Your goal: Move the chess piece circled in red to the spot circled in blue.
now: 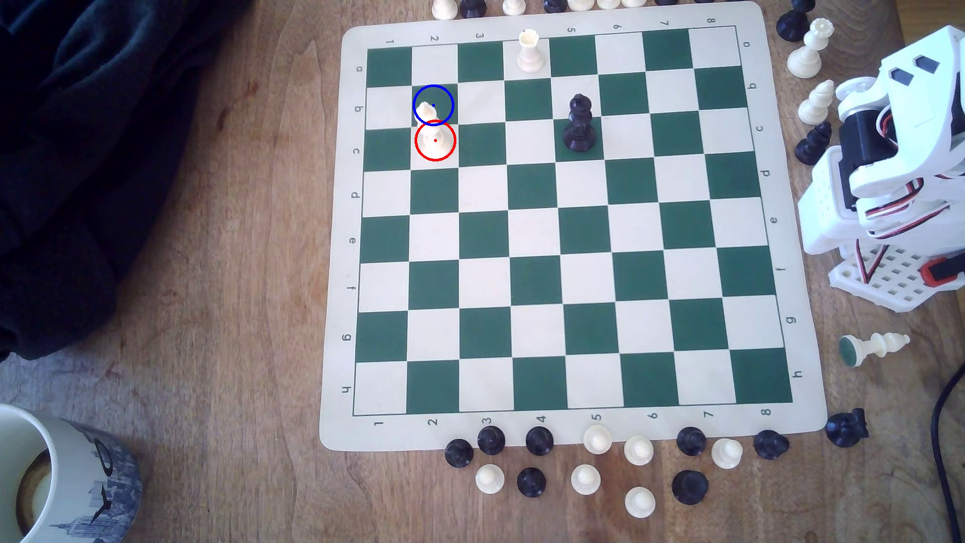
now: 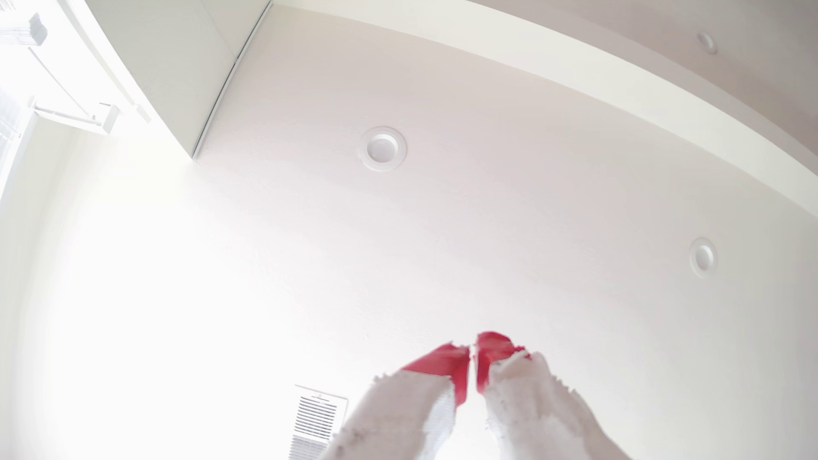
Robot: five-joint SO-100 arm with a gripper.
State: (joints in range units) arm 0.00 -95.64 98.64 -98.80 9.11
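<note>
We see the chess piece circled in red [image 1: 432,130] upright near the chessboard's [image 1: 569,433] far-left corner; our gripper [image 2: 472,354] points ceilingward, tips nearly touching, holding nothing.

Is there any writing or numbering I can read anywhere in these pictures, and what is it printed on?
"1 2 3 4 5 6 7 8": along the near and far borders of the chessboard.
"a b c d e f g h": down both side borders of the chessboard, in the exterior view.
The mug: a drawn skyline, no readable words.
The chess pieces, the arm and the gripper: no text visible.
</note>
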